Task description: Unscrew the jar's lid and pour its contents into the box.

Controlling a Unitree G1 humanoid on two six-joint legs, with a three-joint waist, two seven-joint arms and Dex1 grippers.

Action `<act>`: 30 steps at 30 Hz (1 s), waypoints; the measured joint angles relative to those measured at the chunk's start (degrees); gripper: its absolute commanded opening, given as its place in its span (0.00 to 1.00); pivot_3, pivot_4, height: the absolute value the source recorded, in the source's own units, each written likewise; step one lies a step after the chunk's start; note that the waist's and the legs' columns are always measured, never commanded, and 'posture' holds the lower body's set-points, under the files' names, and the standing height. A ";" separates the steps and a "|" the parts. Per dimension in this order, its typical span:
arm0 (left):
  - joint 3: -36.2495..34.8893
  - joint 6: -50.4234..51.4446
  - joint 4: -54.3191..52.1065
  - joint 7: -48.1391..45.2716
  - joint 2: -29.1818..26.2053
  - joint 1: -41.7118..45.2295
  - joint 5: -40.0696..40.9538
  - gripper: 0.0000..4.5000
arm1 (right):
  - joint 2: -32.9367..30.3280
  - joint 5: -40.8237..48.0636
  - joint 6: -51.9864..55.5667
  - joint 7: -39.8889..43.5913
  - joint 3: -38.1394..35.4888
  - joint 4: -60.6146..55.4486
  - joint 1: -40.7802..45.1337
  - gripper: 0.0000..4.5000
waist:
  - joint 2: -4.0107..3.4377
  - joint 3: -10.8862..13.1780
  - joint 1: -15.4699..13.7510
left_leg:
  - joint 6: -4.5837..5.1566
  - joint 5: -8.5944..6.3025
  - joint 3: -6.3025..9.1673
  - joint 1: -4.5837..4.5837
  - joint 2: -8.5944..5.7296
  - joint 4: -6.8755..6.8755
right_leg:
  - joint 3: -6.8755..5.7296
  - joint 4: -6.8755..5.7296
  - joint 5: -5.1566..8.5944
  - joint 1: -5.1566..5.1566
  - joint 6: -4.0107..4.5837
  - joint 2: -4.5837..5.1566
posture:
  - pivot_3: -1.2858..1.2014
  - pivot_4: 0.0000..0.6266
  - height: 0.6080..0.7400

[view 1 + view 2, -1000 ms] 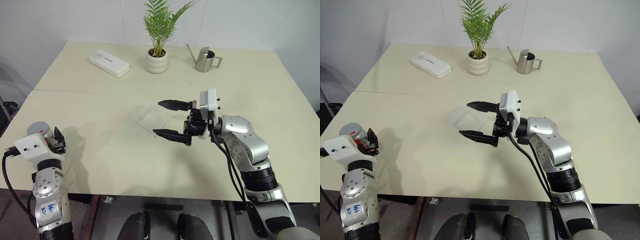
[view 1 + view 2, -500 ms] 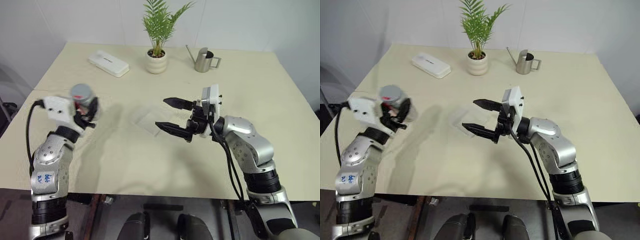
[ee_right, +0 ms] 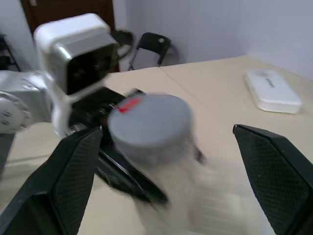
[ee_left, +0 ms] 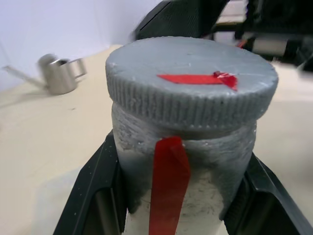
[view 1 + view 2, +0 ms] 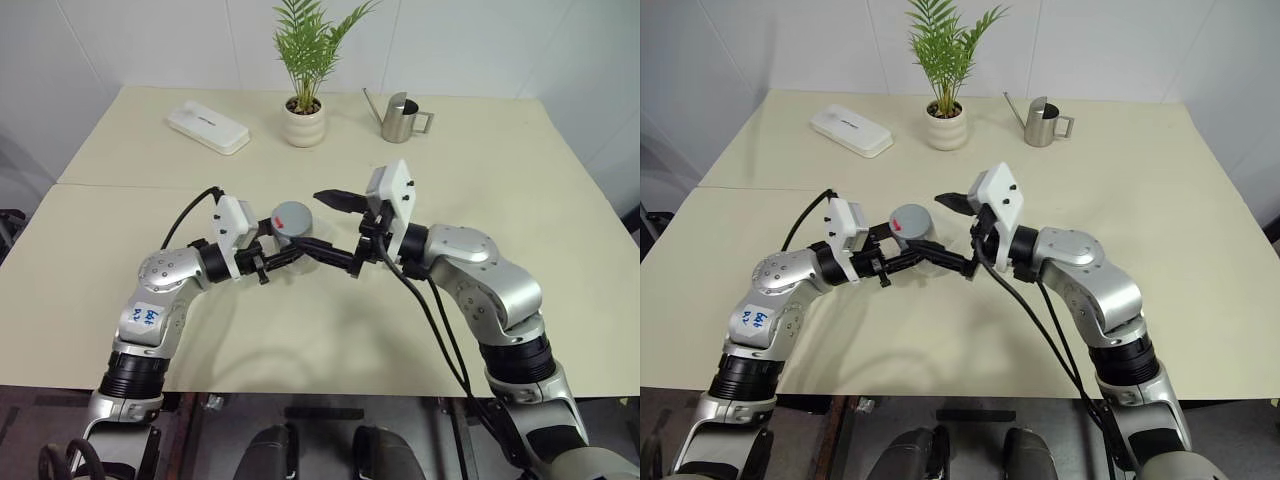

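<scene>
The left claw [image 5: 262,262] is clamped on the jar [image 5: 297,238], black fingers [image 4: 93,196] pressed against both sides of its silvery, red-patched body just below the ribbed grey lid [image 4: 190,81]. A second ago this arm held the jar out over the table's left edge; it has since swung in towards the middle of the table [image 5: 120,230] and turned to face the other arm, so the jar now sits upright and lifted above the table's centre. The lid is still screwed on, its red patch facing up.

To the right, the right claw [image 5: 336,230] has barely shifted and stands wide apart, one finger beyond the jar and one on the near side, so the lid lies between them without either visibly touching it. That reads as the handover to the unscrewing step: the jar is presented and the free claw only needs to close on the lid and twist.

The box is hard to make out. It should lie under the two claws, but the jar and fingers cover that patch; only a faint clear blur appears below the jar in the right wrist view. The contents are sealed inside, unseen. Along the far edge stand a white case [image 5: 208,128], a potted plant [image 5: 304,110] and a steel watering can [image 5: 400,117], well apart from the work.
</scene>
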State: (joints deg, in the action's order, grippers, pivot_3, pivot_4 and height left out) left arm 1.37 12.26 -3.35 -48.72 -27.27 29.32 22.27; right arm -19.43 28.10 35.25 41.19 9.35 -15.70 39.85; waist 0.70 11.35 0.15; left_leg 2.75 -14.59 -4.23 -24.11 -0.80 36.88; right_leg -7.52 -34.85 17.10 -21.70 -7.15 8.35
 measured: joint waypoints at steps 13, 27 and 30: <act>0.12 1.46 0.00 -1.48 1.36 0.03 0.03 0.43 | 2.32 -2.30 0.06 -0.98 1.88 0.33 1.44 0.73 | 0.00 0.00 -0.07 | 0.01 0.00 0.04 0.00 0.00 0.08 | 0.00 -0.11 0.00 0.00 0.00 0.02 | 0.52 0.24 1.00; 1.79 9.66 -0.34 -11.91 -0.31 3.24 7.48 0.43 | -6.76 5.17 0.40 15.11 1.06 3.68 5.80 0.57 | -0.03 0.03 -0.12 | 0.11 0.01 0.04 -0.03 -0.02 0.19 | -0.01 -0.09 -0.01 0.05 -0.02 0.03 | 0.52 0.24 1.00; 3.59 11.02 -0.12 -18.08 -1.12 6.93 8.32 0.43 | -11.34 7.75 0.44 27.87 2.12 8.65 11.86 0.57 | -0.05 0.04 0.02 | 0.15 -0.02 0.03 0.02 -0.01 0.19 | 0.00 -0.06 -0.02 0.09 -0.03 0.02 | 0.52 0.24 1.00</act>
State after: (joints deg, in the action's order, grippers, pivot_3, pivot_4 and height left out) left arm 4.96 23.28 -3.46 -66.80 -28.38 36.25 30.59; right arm -30.78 35.85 35.69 69.07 11.46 -7.05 51.71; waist 0.65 11.39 0.17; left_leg 2.90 -14.60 -4.20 -24.09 -0.81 37.07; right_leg -7.52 -34.91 17.08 -21.60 -7.19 8.37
